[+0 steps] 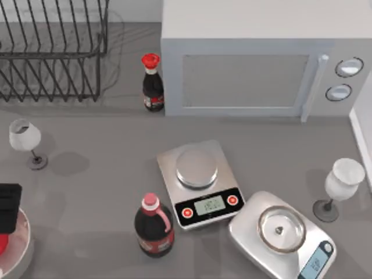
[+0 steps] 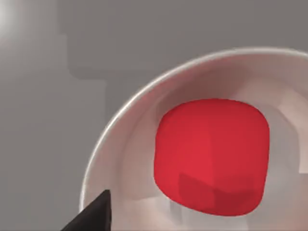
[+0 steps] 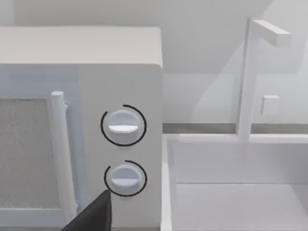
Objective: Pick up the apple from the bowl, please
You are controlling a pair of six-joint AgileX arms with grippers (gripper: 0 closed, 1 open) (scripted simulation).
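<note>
**Left gripper over the bowl, apple sitting inside**

The left gripper (image 1: 8, 204) is hanging at the far left edge of the top view, its black body overlapping the back rim of the bowl (image 1: 23, 247). The apple (image 1: 3, 244) is peeking out as a red sliver just in front of that body, inside the bowl.

In the left wrist view the apple (image 2: 211, 156) is sitting in the bowl (image 2: 103, 144), and 1 dark fingertip (image 2: 94, 216) is showing at the frame edge, over the bowl's rim and apart from the fruit. Nothing is touching the apple. Whether the left fingers are spread or pressed together cannot be told.

The right wrist view is facing the microwave (image 3: 82, 57) and its 2 knobs, with 1 dark fingertip (image 3: 96, 216) at the frame edge; the right fingers' spacing cannot be told either.

Elsewhere on the table: 2 scales, 1 cola bottle, 1 soy sauce bottle, 2 wine glasses, and a wire rack.
</note>
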